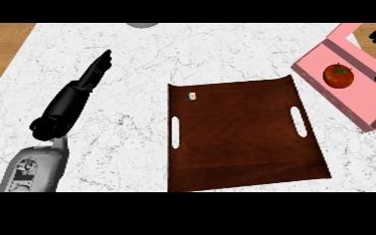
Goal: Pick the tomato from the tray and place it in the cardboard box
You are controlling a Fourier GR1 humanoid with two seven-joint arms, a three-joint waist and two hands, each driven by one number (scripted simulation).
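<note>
The left hand [82,87] lies flat over the white marble desk [132,129], fingers straight, holding nothing. To its right sits the dark wooden tray [238,134], with a small unreadable label near its far left corner. Further right, the tomato [338,76] rests in the pink box [349,97], stem upward.

Red tomato [338,75], pink box [343,82], dark brown tray [242,144], seemingly wood-grained.

No text, label or number can be read; a small pale tag on the brown tray [242,144] is too small to make out.
</note>
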